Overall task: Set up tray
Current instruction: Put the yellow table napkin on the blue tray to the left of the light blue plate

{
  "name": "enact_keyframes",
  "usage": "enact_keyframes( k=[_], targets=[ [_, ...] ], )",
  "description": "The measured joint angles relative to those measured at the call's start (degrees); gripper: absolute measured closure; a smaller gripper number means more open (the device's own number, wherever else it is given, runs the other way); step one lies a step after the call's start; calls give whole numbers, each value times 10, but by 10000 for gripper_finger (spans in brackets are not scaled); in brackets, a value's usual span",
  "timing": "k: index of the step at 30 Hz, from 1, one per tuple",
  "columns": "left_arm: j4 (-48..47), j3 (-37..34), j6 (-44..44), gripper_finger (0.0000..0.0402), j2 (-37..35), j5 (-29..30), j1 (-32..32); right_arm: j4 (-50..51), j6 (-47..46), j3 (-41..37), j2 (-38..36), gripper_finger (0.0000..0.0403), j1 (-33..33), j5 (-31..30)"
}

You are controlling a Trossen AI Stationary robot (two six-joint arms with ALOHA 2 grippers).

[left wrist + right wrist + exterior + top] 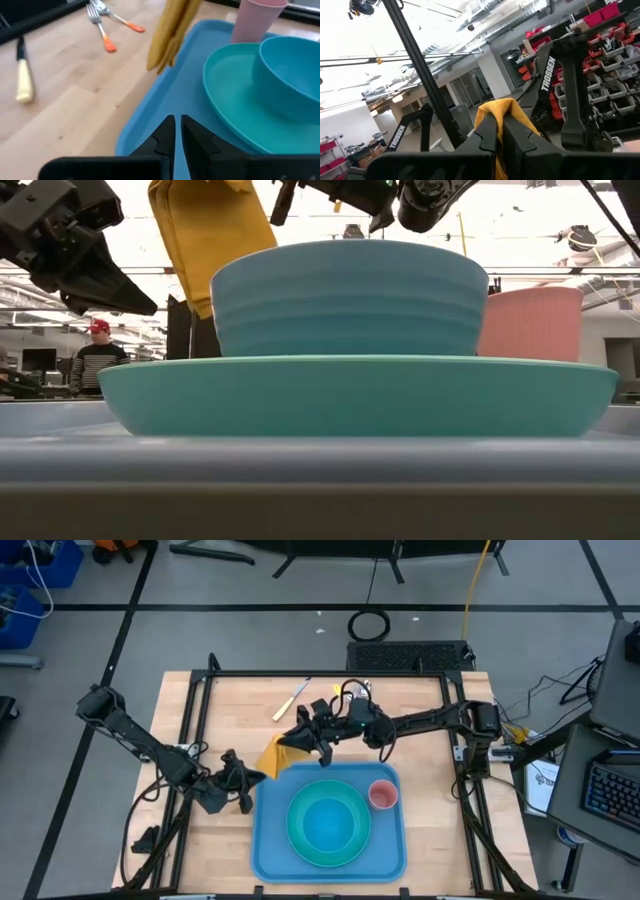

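Right gripper (300,743), clamped on the hanging yellow-orange cloth napkin (275,755), is hovering just beyond the big flat blue plastic tray's (268,840) far-left corner; left gripper (243,790), fingers together, is idling closer.

- The tray (262,840) lies on the table (200,730), at its front edge.
- A plate (300,840) sits on the tray; a bowl (330,825) sits in the plate.
- A cup (383,794) stands in the tray's rear right corner.
- A napkin (275,755) hangs above the tray's rear left corner, apparently clear of it.
- Cutlery (102,25) lies behind the tray.

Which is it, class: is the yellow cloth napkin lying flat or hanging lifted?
Hanging lifted: the yellow cloth napkin droops in folds from the shut right hand, beside the blue plastic tray's far left corner.
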State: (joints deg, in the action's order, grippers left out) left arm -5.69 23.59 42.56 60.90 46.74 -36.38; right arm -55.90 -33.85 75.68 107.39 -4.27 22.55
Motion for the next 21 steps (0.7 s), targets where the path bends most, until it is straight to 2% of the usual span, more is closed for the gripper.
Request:
enact_keyframes(
  k=[3, 6, 16, 21],
  targets=[
    [-1, 0, -8, 363, 0, 13, 0, -3, 0, 0, 0, 403, 0, 0],
    [-2, 0, -26, 337, 0, 32, 0, -13, -7, 0, 0, 403, 0, 0],
    [-1, 0, -28, 166, 0, 74, 23, -26, -19, 0, 0, 403, 6, 0],
    [-1, 0, -19, 106, 0, 73, 36, -26, -14, 0, 0, 403, 15, -1]
  ],
)
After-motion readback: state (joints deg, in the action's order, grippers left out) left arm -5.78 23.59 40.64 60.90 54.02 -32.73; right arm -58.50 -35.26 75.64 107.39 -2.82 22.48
